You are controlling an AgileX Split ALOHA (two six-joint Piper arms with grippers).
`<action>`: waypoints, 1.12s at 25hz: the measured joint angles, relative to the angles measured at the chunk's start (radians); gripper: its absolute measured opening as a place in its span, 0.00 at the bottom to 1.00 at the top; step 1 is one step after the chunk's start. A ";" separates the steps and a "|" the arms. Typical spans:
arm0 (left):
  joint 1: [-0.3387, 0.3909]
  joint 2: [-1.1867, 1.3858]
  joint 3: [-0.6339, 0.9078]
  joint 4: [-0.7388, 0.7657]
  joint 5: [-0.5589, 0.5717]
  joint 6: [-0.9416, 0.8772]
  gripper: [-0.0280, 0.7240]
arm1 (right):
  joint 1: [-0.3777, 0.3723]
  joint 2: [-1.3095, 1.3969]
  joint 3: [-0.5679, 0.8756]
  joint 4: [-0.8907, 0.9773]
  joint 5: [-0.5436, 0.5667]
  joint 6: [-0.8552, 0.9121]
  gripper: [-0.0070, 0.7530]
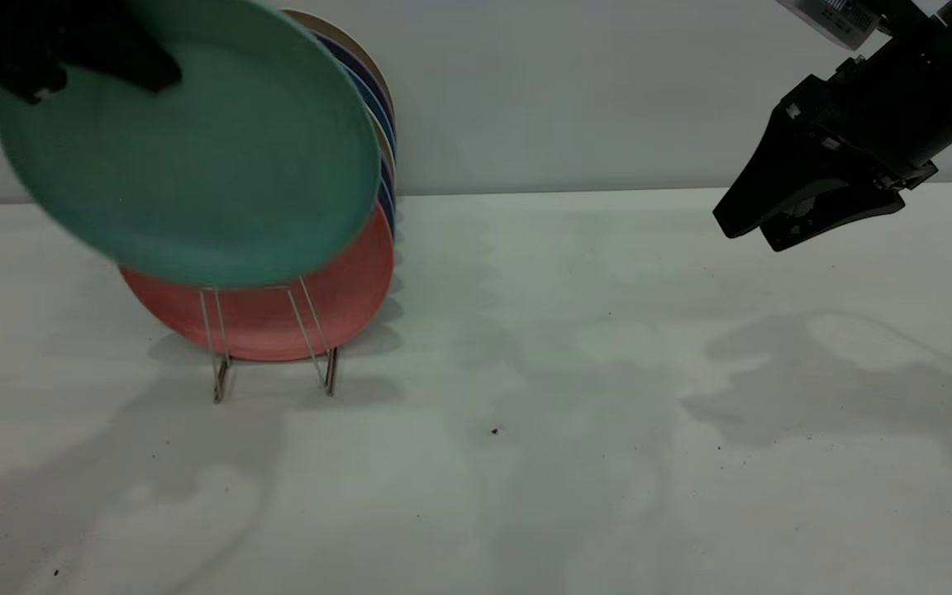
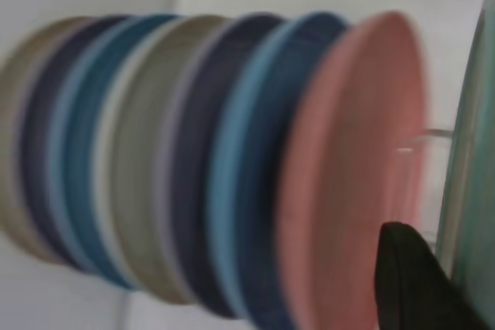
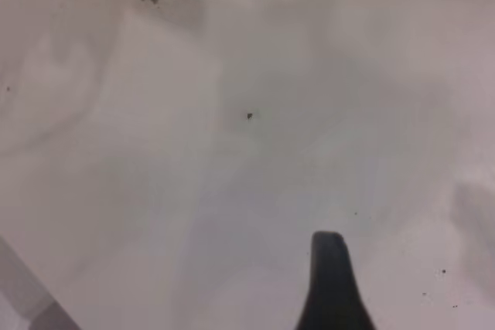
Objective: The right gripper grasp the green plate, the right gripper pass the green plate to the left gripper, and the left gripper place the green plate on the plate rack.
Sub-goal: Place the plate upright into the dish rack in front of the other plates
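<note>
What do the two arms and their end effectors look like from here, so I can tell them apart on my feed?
Both are matte black. The right end effector is a tapered, wedge-shaped claw on a thick, blocky black arm, with a silver-grey camera housing bearing dark printed markings on top and small pale fasteners on its side. The left end effector shows only as bulky black shapes, its details not discernible.

We see the green plate [image 1: 195,157] held up in the air, tilted, its round matte face toward us, in front of the plate rack [image 1: 273,343]. The left gripper [image 1: 71,49] clamps its top edge. The thin silver wire rack stands on the table, under the plate's lower edge.
</note>
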 joint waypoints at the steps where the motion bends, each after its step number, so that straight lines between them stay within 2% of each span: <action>1: 0.000 0.000 0.000 0.000 -0.019 0.005 0.23 | 0.000 0.000 0.000 0.000 0.000 0.000 0.73; 28: 0.000 0.096 0.000 0.000 -0.092 0.078 0.23 | 0.000 0.000 0.000 -0.008 -0.001 0.001 0.73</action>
